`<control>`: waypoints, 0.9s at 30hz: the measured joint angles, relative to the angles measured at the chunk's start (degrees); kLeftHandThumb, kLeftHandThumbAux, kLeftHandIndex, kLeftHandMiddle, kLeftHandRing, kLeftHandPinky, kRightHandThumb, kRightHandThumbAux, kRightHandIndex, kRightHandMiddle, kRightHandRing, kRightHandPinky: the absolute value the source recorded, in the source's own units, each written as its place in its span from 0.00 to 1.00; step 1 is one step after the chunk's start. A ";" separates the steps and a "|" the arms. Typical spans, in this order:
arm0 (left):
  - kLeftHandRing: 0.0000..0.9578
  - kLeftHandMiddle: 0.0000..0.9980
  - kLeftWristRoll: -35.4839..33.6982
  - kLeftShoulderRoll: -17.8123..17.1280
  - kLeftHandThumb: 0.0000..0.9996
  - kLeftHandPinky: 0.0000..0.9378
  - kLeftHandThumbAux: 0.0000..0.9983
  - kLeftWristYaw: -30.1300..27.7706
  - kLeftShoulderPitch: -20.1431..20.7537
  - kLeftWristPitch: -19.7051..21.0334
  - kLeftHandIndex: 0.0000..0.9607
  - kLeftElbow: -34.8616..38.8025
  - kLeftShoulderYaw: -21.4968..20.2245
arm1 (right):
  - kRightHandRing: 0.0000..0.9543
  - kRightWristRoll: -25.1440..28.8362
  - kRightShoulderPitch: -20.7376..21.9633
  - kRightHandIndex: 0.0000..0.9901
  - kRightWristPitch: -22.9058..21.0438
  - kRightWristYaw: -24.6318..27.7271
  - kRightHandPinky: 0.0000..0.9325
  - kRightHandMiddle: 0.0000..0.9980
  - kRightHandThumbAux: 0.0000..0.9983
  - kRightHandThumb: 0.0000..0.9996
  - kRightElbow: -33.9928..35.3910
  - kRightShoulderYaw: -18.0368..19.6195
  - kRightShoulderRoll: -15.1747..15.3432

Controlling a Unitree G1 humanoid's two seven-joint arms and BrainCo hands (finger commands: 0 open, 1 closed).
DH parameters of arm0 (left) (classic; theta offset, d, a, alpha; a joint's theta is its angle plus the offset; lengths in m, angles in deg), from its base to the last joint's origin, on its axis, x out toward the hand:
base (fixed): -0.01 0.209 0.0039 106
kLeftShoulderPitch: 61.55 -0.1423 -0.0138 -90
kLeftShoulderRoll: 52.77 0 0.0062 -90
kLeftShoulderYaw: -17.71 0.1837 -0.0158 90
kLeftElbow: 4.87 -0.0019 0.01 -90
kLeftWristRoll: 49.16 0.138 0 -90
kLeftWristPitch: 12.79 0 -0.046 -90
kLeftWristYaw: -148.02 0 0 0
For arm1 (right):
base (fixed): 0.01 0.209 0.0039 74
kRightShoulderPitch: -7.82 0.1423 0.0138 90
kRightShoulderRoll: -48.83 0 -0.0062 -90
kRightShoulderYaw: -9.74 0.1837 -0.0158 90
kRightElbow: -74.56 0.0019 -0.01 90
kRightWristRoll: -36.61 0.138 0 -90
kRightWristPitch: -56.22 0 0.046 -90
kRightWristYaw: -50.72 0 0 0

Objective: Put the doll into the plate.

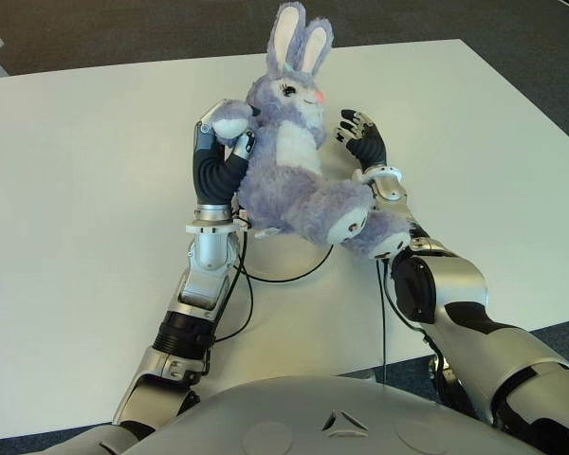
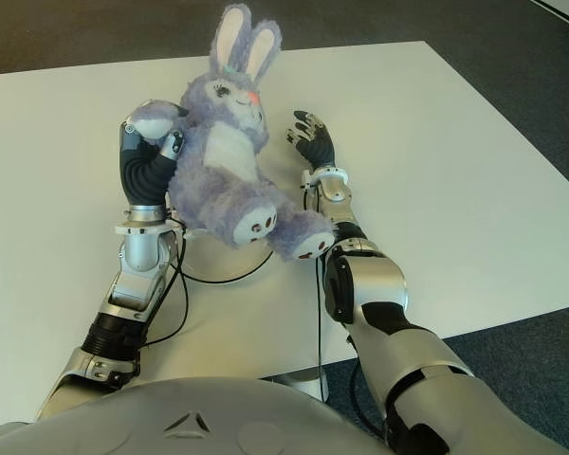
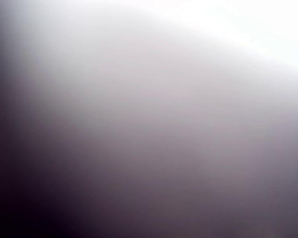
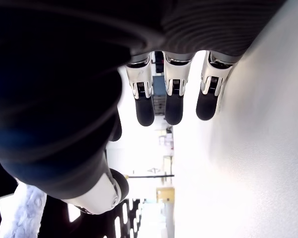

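Left hand (image 1: pixel 225 128) clutching fluffy purple rabbit doll (image 1: pixel 294 161) by its arm, right hand (image 1: pixel 362 137) fingers spread beside it

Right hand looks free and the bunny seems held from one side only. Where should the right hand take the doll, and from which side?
Probably the torso, from the robot's right. The doll leans tilted, feet toward the robot, its arm in the left hand; the open right hand is beside its bare flank, apart from it.

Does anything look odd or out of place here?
No plate shows anywhere on the table. The left hand holds the toy rabbit by one arm, its legs sprawled across the right arm; the right hand is open.
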 measured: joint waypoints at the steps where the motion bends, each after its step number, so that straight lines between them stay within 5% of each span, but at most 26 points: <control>1: 0.89 0.84 0.00 0.03 0.71 0.91 0.70 -0.01 0.05 -0.06 0.46 -0.10 -0.10 | 0.10 0.00 -0.01 0.21 0.00 0.00 0.12 0.13 0.82 0.52 0.00 0.00 0.01; 27: 0.90 0.85 0.61 0.37 0.71 0.92 0.70 0.01 0.49 -0.02 0.46 -1.10 -0.84 | 0.10 -0.02 -0.12 0.22 0.01 0.11 0.12 0.13 0.85 0.50 0.00 -0.03 0.08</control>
